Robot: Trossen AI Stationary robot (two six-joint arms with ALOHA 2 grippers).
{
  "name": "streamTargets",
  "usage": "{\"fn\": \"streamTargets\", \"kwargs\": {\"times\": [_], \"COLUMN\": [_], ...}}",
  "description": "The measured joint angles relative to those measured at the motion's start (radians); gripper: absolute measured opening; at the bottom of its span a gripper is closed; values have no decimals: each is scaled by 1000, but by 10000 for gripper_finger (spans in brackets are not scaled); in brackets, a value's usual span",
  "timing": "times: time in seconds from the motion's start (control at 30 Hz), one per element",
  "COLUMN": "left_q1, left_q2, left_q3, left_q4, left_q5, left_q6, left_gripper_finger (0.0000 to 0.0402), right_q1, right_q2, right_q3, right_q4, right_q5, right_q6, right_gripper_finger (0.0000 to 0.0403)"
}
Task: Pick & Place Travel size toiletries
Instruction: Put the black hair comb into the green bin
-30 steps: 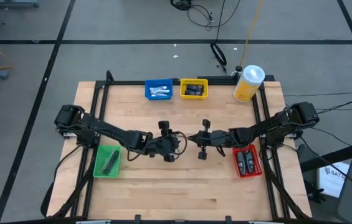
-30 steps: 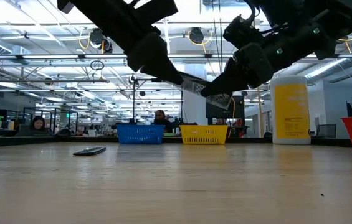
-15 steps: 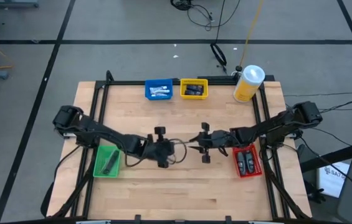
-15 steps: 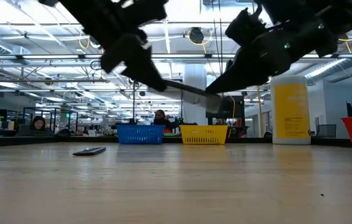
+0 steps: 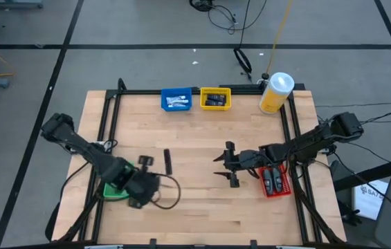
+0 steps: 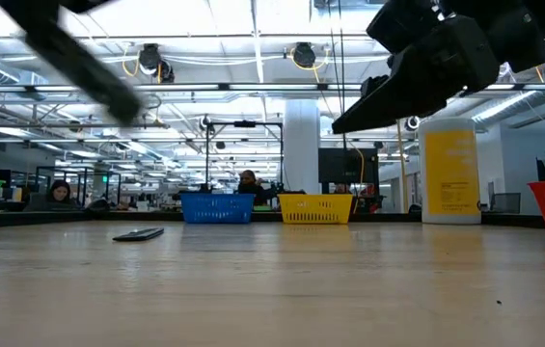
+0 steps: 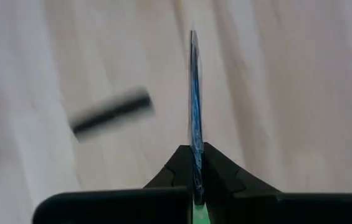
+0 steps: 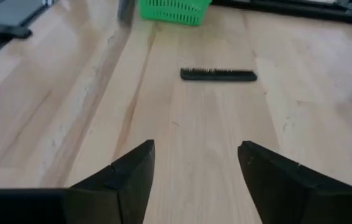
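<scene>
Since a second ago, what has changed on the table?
The left hand, shut on a thin blue sachet, swung from the table's middle toward the green bin. The right hand drew back slightly, open and empty. The dark comb on the wood and the other bins stayed put.

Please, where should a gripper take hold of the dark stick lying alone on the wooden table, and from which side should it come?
Probably at its middle, from straight above. The dark stick lies flat and alone on the table, long and thin, so jaws set across its narrow width would fit. The left gripper is nearer, but it already pinches a thin blue sachet.
</scene>
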Motion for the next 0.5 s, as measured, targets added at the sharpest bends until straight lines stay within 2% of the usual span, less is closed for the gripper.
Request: {"fn": "streamTargets", "kwargs": {"times": [0.13,0.2,0.3,0.4,0.5], "left_q1": [-39,-49,-65,-95,-107], "left_q2": [-1,-1,-23,-35,-38], "left_q3": [136,176,178,164,139], "left_q4": [-340,-455,-447,-449,-454], "left_q5": [200,289,405,462,465], "left_q6": [-165,-247,-231,-210,-161], "left_gripper_finger": [4,6,9,4,9], "right_q1": [0,0,0,0,0], "right_q2": [-1,-1,-1,-1,-1], "right_q3": [1,0,0,0,0], "right_q4": [10,9,11,9,10], "right_q5": [0,0,0,-1,-1], "right_q6": [0,0,-1,-1,-2], "right_gripper_finger": [218,216,216,215,215]}}
